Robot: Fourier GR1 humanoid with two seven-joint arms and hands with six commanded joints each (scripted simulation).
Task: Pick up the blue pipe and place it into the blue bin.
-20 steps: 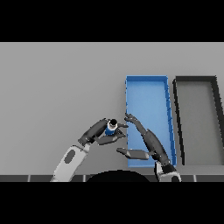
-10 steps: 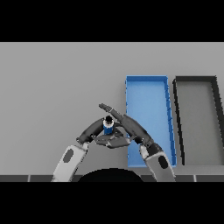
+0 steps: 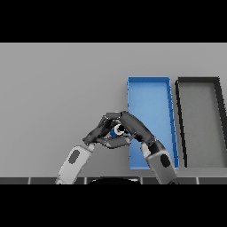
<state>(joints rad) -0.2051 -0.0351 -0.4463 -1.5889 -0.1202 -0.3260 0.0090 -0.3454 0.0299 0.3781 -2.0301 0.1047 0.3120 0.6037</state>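
The blue pipe (image 3: 118, 131), short with a white end, sits just above the table a little left of the blue bin (image 3: 149, 88). Both hands meet on it. My left hand (image 3: 98, 132) comes in from the lower left, its fingers curled against the pipe's left side. From the lower right, my right hand (image 3: 135, 126) lays its fingers over the top of the pipe and its thumb beneath, pinching it. Most of the pipe is hidden by the fingers. The long, open blue bin lies directly right of the hands.
A dark grey bin (image 3: 200, 91) of the same shape stands right of the blue one, side by side with it. The grey table (image 3: 57, 88) stretches to the left and back.
My right hand has swung left from over the blue bin's near end and closed over the pipe. The left hand has kept its hold in about the same place.
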